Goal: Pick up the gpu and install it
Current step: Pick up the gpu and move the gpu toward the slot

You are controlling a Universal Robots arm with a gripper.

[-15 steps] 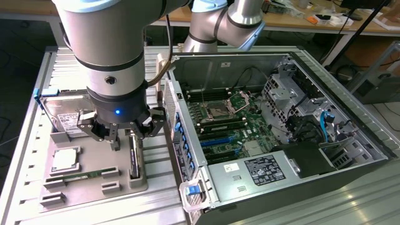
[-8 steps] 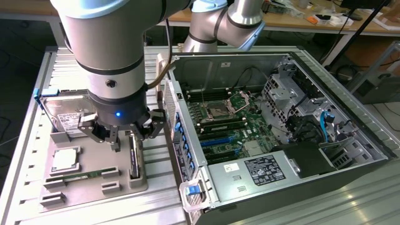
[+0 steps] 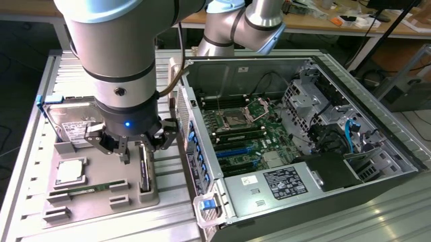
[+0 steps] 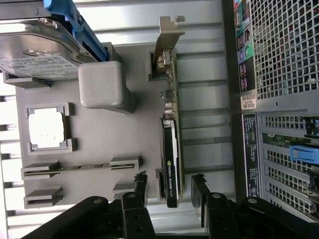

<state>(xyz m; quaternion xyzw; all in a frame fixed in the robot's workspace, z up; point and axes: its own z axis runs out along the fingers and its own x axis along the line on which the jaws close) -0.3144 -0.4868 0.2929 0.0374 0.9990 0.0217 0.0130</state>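
gpu [image 4: 171, 149] on edge, lengthwise along case [image 4: 284, 59], bracket [image 4: 167, 35] away from spread pincer [image 4: 169, 185]

— What do you have below your fingers [image 4: 199, 191]?
— A ribbed metal table [image 3: 377, 217], pale grey, running well out past them on every side.
— And farther off?
— Well beyond them you'll see a wooden bench [image 3: 306, 26] strewn with small clutter, with a black pole [image 3: 387, 27] slanting in front of it.
— Off the table?
— The floor [image 3: 17, 55] is dark. A grey box [image 3: 407, 85] stands far from your fingers. The light is even and soft.
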